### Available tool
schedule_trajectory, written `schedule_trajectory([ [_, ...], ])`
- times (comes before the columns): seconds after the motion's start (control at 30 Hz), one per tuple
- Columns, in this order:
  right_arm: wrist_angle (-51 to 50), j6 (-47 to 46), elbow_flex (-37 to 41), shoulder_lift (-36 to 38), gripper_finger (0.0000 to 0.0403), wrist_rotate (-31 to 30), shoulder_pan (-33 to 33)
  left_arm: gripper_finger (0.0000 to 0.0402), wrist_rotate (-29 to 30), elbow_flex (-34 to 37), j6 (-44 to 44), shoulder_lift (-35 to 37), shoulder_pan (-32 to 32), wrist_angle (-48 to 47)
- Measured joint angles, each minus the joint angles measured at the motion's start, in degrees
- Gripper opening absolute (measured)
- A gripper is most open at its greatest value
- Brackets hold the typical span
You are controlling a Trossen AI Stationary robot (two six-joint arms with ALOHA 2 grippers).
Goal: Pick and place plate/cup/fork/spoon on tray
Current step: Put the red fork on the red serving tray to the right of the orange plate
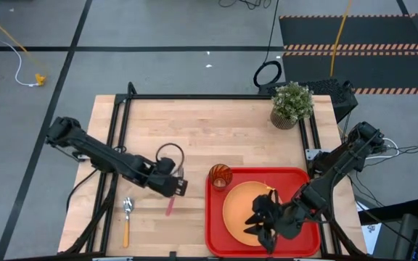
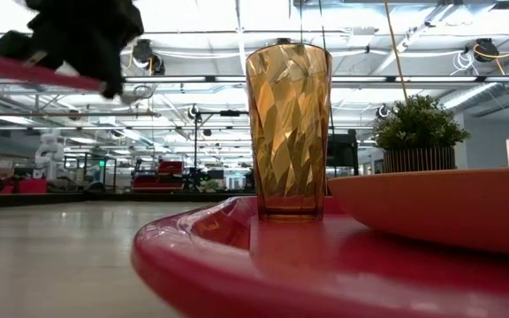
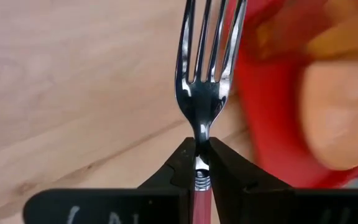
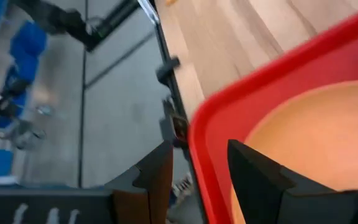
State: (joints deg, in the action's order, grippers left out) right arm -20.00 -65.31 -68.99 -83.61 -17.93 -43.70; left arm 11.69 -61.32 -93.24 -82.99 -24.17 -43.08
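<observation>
Fork (image 3: pixel 205 74) sits clamped in the left gripper (image 3: pixel 202 163), jaws pinched on the narrow metal neck just above the pink handle. Tines project forward beyond the fingertips; the handle runs back between the fingers. In the high view the left gripper (image 1: pixel 171 181) hangs over bare table (image 1: pixel 194 123), near the tray (image 1: pixel 214 217) but not over it, with the handle showing below the jaws.

Right gripper (image 4: pixel 194 177) has its jaws apart and holds nothing. It is inside the tray rim, both fingers over the plate (image 4: pixel 309 143). From above it hovers at the plate's edge (image 1: pixel 271 217).

Plate and cup (image 1: pixel 220 176) are on the tray, the cup upright at a corner beside the plate. Spoon (image 1: pixel 126 217) lies on the table, well behind the left jaws, untouched.

Handling judgement: the fork looks light and rigid, and polished steel is slick, so a pinch at the thin neck may let it pivot or slip. The handle, wider and likely less slippery, seems the safer hold. The spoon lies flat, so I would take it across the handle. The cup looks light and easily tipped.
</observation>
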Motion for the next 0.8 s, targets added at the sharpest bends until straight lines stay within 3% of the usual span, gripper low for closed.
schedule_trajectory([
  [0.33, 6.9, 3.1, 0.0, 0.0, 0.0146, -0.3, 5.3, 0.0035, 16.1, 0.0, -1.4, 8.5, -1.9, 8.1],
  [0.8, 22.4, 20.0, 0.0, 0.0, 0.0147, -3.3, 16.8, 0.0035, 29.8, 0.0, 9.6, 8.9, -2.2, 33.1],
])
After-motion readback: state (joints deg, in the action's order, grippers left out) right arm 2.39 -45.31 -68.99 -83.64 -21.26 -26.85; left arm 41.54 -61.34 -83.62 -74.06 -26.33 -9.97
